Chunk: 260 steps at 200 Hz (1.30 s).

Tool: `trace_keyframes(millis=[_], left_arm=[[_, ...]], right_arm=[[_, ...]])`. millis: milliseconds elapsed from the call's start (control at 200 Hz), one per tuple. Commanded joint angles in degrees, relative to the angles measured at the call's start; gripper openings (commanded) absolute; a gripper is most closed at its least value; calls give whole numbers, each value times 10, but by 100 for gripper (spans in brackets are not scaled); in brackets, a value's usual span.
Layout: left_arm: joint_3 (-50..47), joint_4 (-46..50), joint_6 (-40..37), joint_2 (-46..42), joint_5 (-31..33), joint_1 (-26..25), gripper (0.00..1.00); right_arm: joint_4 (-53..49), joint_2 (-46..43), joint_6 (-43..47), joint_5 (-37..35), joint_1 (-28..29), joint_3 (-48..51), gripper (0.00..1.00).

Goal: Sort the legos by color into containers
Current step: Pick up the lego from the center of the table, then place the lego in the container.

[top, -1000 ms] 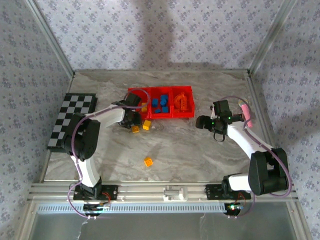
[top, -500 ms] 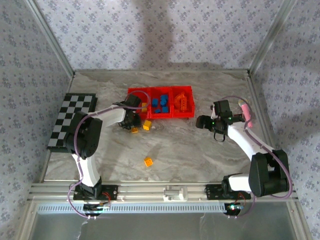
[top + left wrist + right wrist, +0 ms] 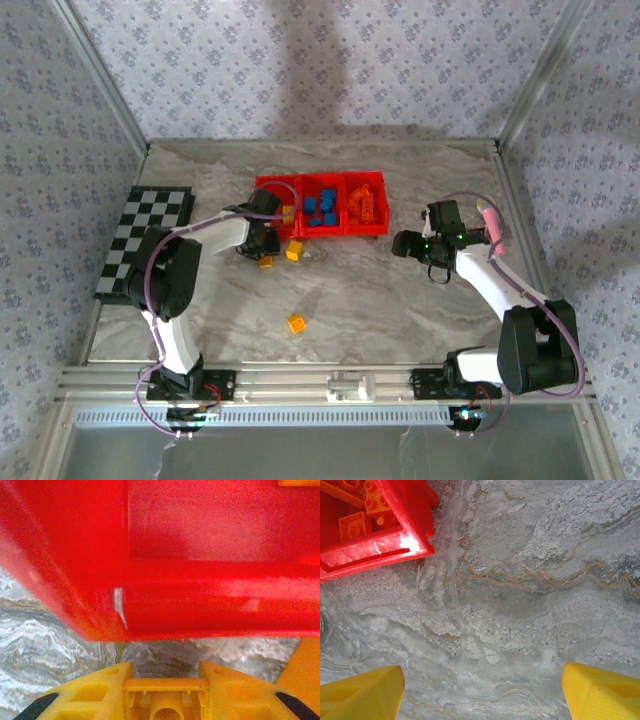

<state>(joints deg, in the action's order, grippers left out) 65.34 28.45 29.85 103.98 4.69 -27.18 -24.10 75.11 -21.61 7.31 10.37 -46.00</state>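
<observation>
Left gripper (image 3: 263,252) stretches far forward, clamped on a yellow brick (image 3: 166,700); right gripper (image 3: 481,680) hovers (camera facing down), jaws wide apart.

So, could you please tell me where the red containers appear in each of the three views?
Top external: the containers sit at upper centre, on the table's far side.
Left wrist: the containers' red wall spans the upper part, above the left fingers gripping a yellow lego.
Right wrist: one corner of the containers at upper left, orange legos inside.
Shared landmark: the grey marbled table under them.
</observation>
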Motion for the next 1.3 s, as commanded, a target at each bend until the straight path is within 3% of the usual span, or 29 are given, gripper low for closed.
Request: trace_keyframes(millis=[0,275,730,1064,1294], left_arm=[[8,9,-10,-54,-13,-11,32],[111,60,-50,-72,33,-11,35],[337,79,-95,111,44,10,35],[344,77,-83,144,49,27,35],[331,68,-82,154,38,33,41]], right_arm=[[-6,-8,2,-7,-3,6,84],[-6,-10,0,-5,-3,6,84],[-28,-35,10,-7,-13,14,84],[-23,-43,13,-5,-28,18,84],[-17,-35,9,3,-27,14,84]])
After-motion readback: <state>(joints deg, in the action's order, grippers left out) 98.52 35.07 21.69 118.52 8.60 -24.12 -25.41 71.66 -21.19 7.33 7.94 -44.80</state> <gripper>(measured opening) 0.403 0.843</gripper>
